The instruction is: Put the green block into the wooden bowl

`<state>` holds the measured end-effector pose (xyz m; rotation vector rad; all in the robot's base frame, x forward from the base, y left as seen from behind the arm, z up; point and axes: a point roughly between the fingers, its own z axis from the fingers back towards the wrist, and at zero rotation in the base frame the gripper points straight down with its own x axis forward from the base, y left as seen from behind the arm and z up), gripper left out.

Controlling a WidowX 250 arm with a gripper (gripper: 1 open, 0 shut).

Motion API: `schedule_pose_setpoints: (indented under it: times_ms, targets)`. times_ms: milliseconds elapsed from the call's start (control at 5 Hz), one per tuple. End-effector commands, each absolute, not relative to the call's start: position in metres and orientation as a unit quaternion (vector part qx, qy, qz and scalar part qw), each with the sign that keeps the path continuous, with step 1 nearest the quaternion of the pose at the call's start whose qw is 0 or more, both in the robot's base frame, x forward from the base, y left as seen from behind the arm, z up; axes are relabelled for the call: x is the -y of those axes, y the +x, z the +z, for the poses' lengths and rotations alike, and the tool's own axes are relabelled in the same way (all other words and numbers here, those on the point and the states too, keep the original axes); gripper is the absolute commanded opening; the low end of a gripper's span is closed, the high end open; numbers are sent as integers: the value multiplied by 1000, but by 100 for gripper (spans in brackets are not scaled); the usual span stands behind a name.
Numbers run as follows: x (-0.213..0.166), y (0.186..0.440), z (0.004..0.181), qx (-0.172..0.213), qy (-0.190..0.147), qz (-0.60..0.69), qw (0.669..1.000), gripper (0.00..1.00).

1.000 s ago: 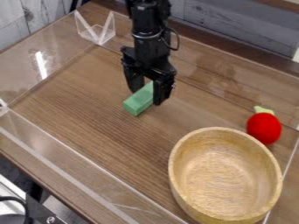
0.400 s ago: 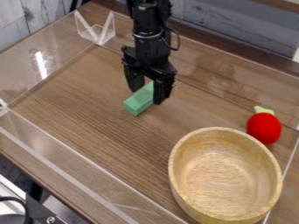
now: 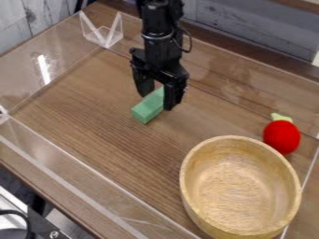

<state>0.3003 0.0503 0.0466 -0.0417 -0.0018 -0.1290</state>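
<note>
The green block (image 3: pixel 148 108) lies flat on the wooden table, left of centre. My black gripper (image 3: pixel 159 96) points straight down over the block's far end, with its jaws open and one finger on each side of that end. Whether the fingers touch the block I cannot tell. The wooden bowl (image 3: pixel 200 191) sits at the lower right, pale, round and with nothing inside it.
A round red strawberry-like toy (image 3: pixel 283 135) rests beside the bowl's far right rim. A low clear wall (image 3: pixel 75 191) runs along the table's left and front sides. A clear stand (image 3: pixel 103 31) is at the back left.
</note>
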Motion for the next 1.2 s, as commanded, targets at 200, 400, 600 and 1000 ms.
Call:
schedule_pose_setpoints:
  times_ms: [200,400,600,1000]
  targets:
    - [-52,314,58,30,-10,-71,997,100]
    - [-52,314,58,31,-9,-72,997,100]
    - [-52,315,58,31,-9,-72,997,100]
    - [-51,315,58,31,-9,-72,997,100]
